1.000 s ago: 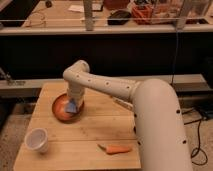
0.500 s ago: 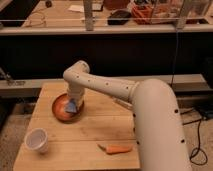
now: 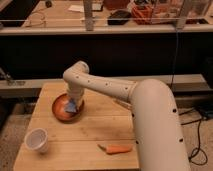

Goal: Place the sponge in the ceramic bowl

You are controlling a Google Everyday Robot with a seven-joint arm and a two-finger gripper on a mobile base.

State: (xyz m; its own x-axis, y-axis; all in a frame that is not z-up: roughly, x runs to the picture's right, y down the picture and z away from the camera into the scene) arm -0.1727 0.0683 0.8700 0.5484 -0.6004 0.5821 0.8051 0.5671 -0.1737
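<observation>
Camera view shows almost nothing changed from half a second ago or the second before: the white arm (image 3: pixel 107 89) keeps the same bent reach across the wooden table (image 3: pixel 100 127), and its wrist stays planted over the right half of the ceramic bowl (image 3: pixel 56 108). The gripper (image 3: pixel 74 103) points down into the dish just as before, with no shift that I can make out. The sponge (image 3: pixel 71 106) is the small blue patch directly under the gripper. It sits inside the bowl's rim, on the right side of the orange-red dish, and shows in the same spot as in the earlier looks. It looks slightly tilted rather than lying flat. The gripper is right against it, but whether it is clamped on the sponge or has let it go, I cannot tell from where I stand, since the wrist hides the tips. The bowl sits on the left part of the table. A white cup (image 3: pixel 37 140) stands upright near the front left corner, well apart from the bowl. A carrot (image 3: pixel 116 149) lies at the front edge.
</observation>
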